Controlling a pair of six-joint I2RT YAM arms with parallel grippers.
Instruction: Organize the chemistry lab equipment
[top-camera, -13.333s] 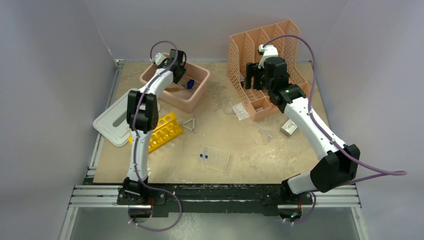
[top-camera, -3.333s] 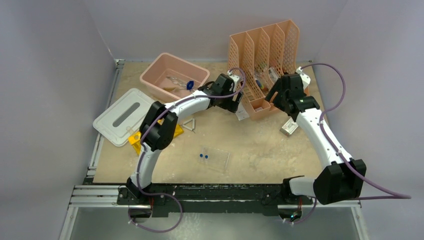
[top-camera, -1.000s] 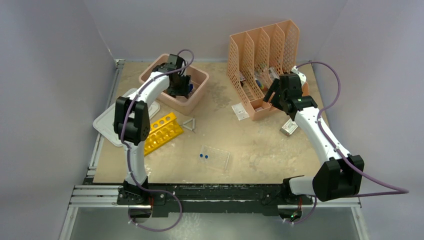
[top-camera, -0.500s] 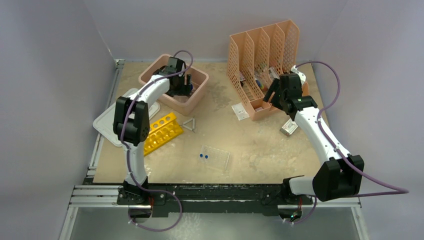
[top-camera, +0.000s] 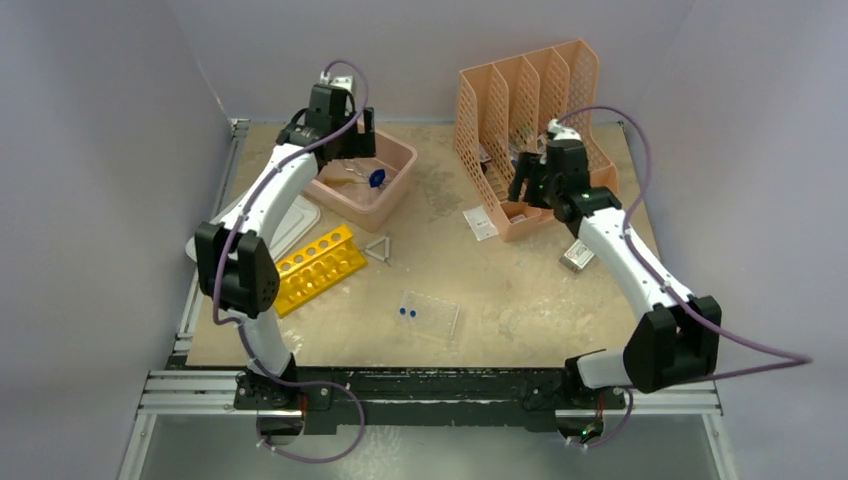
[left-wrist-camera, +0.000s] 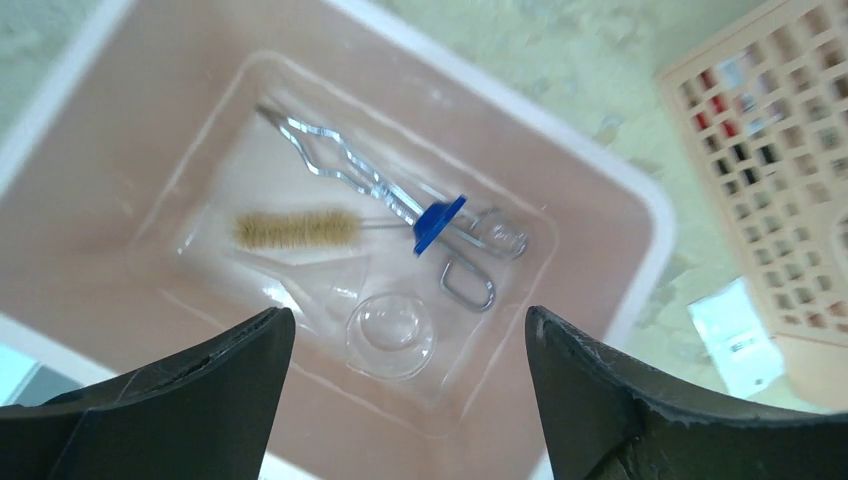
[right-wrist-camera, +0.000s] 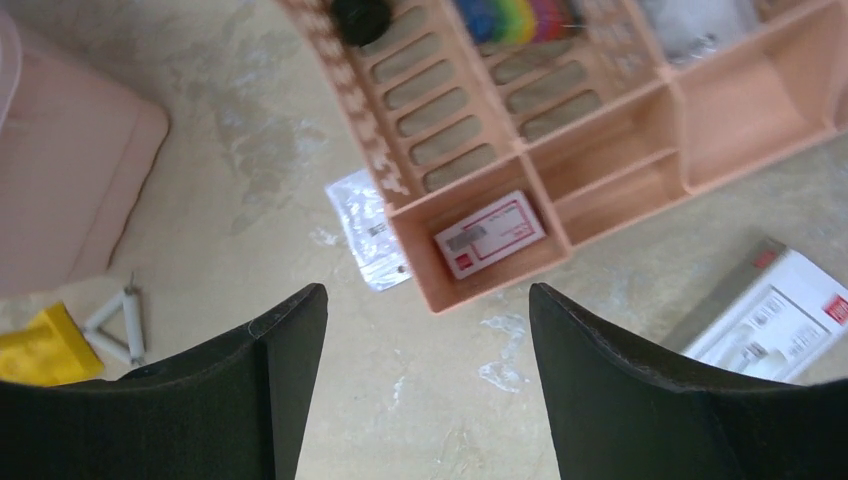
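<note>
Over the pink tub (top-camera: 398, 163), the left gripper (left-wrist-camera: 405, 335) hangs with jaws wide and empty. Metal tongs (left-wrist-camera: 340, 170) lie inside beside a bristle brush (left-wrist-camera: 295, 228). The right gripper (right-wrist-camera: 428, 300), also spread and empty, hovers above the peach file holder (top-camera: 530, 90). Yellow test-tube rack (top-camera: 320, 262), wire triangle (top-camera: 379, 249) and clear tray (top-camera: 432, 315) with blue-capped vials (top-camera: 406, 312) sit loose on the table (top-camera: 450, 230). Likely between picks; the next move probably calls for the right arm to reach down at the front of the file holder.

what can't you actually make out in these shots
Right wrist view: yellow rack, mostly cut off by the left edge.
Right wrist view: white box, cut by the right edge, print too small.
Top view: vials, too small to count surely.
Top view: file holder, contents too small.
</note>
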